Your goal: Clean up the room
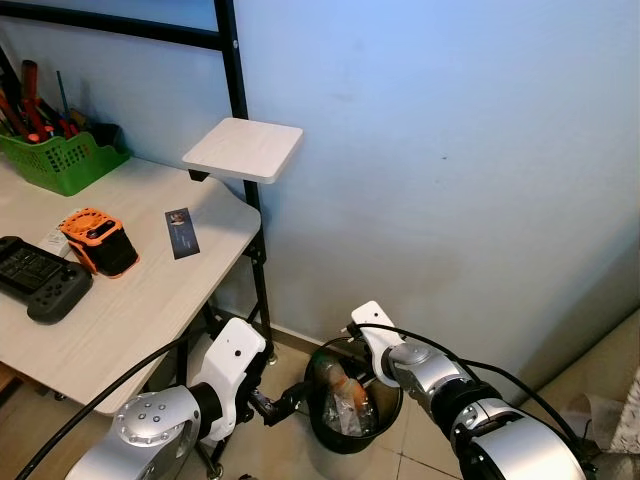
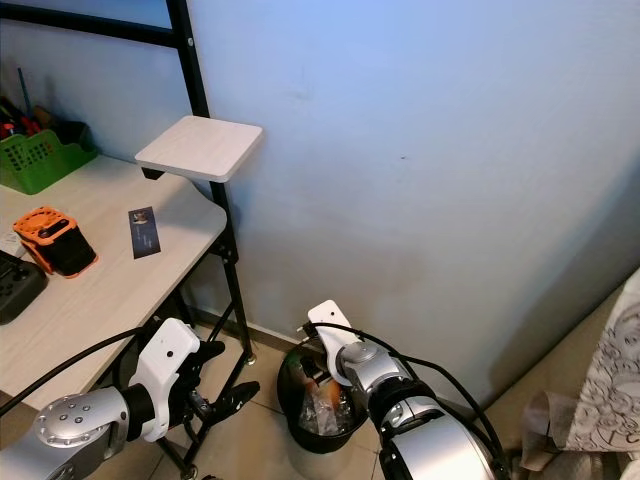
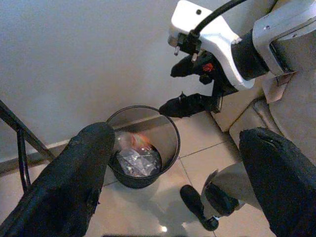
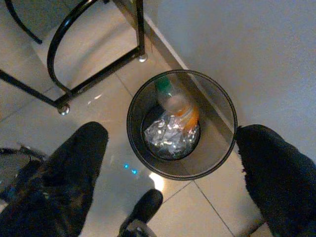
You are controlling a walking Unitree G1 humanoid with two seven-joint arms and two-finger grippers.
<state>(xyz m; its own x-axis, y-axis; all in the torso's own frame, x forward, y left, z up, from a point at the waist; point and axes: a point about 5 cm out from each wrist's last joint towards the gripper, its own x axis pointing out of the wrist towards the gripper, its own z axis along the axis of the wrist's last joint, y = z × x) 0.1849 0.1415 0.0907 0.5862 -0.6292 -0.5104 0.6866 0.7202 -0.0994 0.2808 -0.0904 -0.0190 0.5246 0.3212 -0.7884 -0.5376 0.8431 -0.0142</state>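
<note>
Seeing your round black mesh bin (image 4: 181, 123) at frame centre holding crumpled foil (image 4: 170, 136) and a bottle (image 4: 174, 101); both jaws apart.

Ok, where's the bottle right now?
The bottle stands in the black bin on crumpled foil, by the wall right of the desk, beneath the open right gripper.

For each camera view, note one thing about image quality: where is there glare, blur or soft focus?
Right wrist view: glare spot on the floor tile beside the bin; the bottle inside is smeared; the near fingers are soft. Left wrist view: fingers blurred, foil shiny. Eye views: sharp, evenly lit wall.
</note>
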